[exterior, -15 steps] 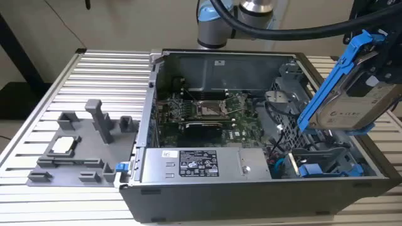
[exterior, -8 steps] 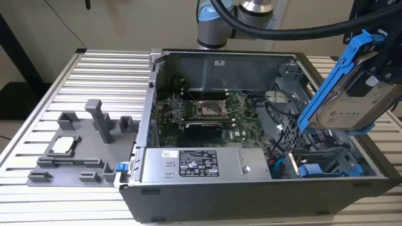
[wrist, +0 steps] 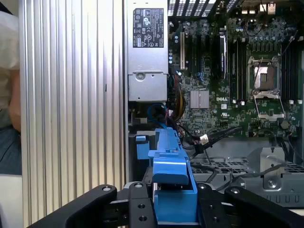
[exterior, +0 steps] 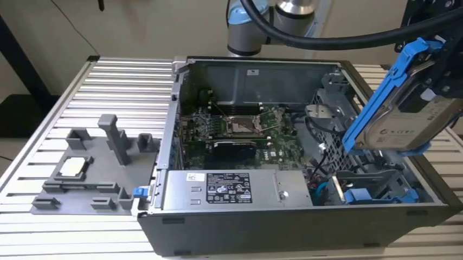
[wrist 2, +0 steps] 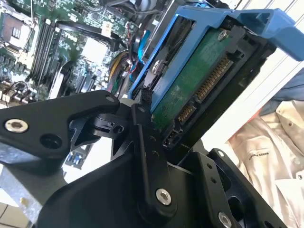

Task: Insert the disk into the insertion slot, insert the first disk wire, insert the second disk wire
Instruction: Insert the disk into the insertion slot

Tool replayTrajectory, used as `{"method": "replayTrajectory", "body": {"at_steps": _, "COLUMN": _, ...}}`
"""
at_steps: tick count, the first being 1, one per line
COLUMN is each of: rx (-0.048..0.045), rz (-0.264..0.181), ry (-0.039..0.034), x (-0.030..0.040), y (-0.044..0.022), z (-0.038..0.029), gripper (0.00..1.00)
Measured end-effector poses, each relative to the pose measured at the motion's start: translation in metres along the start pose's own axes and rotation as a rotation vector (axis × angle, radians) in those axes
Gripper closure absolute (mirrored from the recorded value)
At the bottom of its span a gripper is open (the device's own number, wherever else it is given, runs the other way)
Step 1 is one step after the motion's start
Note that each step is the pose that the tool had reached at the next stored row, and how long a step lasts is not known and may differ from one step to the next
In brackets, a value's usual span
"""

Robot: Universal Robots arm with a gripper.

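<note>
Holding the disk (exterior: pixel 402 122) tilted over the open case (exterior: pixel 289 230)

I see the gripper (wrist: pixel 173 202) closed on the blue carrier of the disk, clamping it from 2 sides. In the exterior view the disk hangs in the air, steeply tilted, at 3 o'clock from the motherboard (exterior: pixel 235 132). The insertion slot (exterior: pixel 372 184) lies below it at 6 to 7 o'clock, not yet filled. My worry is the tilt: a carrier corner may catch the perforated wall, or press on the loose cables (exterior: pixel 318 177) beside the slot. The hold seems near 1 end, so the disk could swing.
</note>
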State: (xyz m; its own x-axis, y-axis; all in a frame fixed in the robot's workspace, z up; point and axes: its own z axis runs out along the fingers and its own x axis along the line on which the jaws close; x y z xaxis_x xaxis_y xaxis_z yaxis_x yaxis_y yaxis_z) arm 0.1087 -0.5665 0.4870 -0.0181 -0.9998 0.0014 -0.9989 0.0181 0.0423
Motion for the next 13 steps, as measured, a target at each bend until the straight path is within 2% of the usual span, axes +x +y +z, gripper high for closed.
{"method": "replayTrajectory", "body": {"at_steps": 5, "rx": 0.0, "rz": 0.0, "ry": -0.003, "x": 0.0038, "y": -0.0003, "z": 0.0059, "gripper": 0.67}}
{"method": "replayTrajectory", "body": {"at_steps": 13, "rx": 0.0002, "rz": -0.009, "ry": -0.0027, "x": 0.0078, "y": -0.0023, "z": 0.0198, "gripper": 0.67}}
